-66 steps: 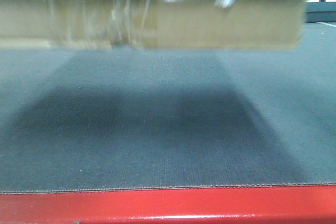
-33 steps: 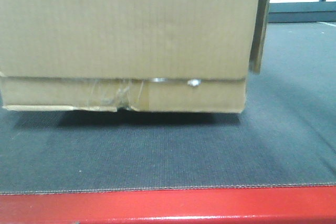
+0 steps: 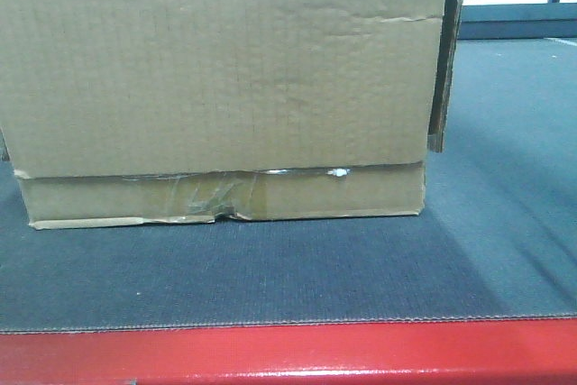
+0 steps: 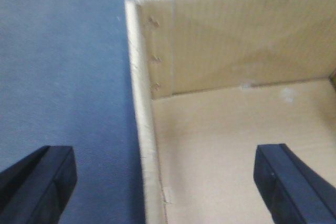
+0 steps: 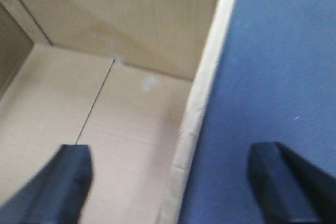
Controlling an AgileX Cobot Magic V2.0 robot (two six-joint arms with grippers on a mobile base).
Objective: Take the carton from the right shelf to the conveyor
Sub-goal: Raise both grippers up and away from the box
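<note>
my left gripper point(image 4: 164, 156) points straight down with its two black fingers point(image 4: 39, 182) spread wide; one finger hangs over the conveyor point(image 4: 63, 66), the other over the inside of the open carton point(image 4: 231, 140); the carton's left wall runs up between them, nearer the outer finger, and i see neither finger touching it; my right gripper point(image 5: 170, 153) mirrors that pose, also spread wide, with one blurred finger over the carton floor and one over the dark belt; the right wall passes between them, again with no contact i can make out; from the front, the carton sits on the belt, filling the left and middle of the view, its bottom edge meeting the textured surface; crinkled clear tape point(image 3: 206, 194) crosses the lower seam, with a small tear point(image 3: 219, 215) in the edge just below it; a flap point(image 3: 446, 51) hangs down the carton's right side; the glossy red front edge point(image 3: 288, 353) runs along the bottom; far right, beyond the belt, there is a dark rail point(image 3: 518, 26) and a bright, blurred background.
</note>
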